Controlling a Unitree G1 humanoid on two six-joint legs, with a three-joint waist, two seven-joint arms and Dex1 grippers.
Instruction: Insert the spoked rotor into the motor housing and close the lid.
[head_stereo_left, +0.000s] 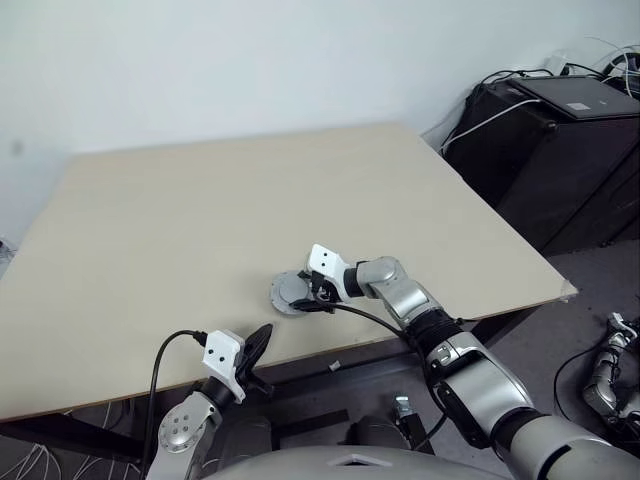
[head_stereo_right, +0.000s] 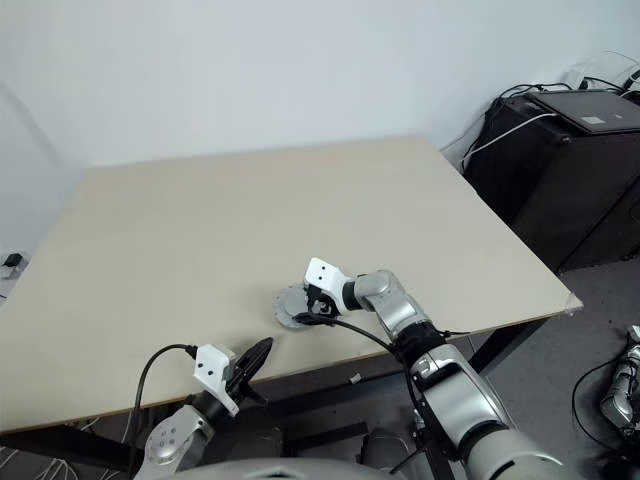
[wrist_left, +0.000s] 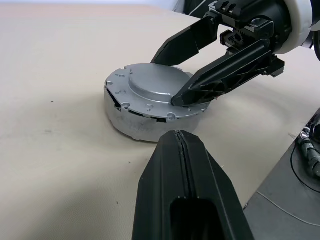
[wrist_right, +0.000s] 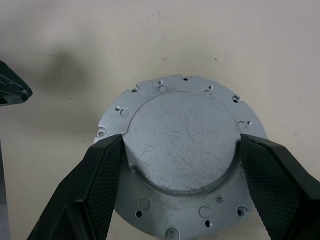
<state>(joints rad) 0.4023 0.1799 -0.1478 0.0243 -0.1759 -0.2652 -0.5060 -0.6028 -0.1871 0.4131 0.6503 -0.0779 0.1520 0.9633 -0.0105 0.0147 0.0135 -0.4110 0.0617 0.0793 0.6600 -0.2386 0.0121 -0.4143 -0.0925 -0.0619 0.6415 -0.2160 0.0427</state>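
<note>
The lid (wrist_right: 180, 125) lies smooth grey face up, raised centre on top, near the table's front edge (head_stereo_left: 288, 293). It sits on the motor housing, whose low round wall (wrist_left: 131, 126) shows below it. The spoked rotor is hidden. My right gripper (wrist_left: 165, 80) reaches in from the right, angled down. Its two black fingers (wrist_right: 107, 165) press against opposite sides of the lid's raised centre, shut on it. My left gripper (head_stereo_left: 258, 345) hovers at the table's front edge, a short way in front of the housing. It is shut and holds nothing.
The beige table (head_stereo_left: 200, 200) stretches wide behind and to the left of the housing. Its right corner (head_stereo_left: 565, 290) is well off to the right. A black cabinet (head_stereo_left: 570, 150) with cables stands on the floor at the back right.
</note>
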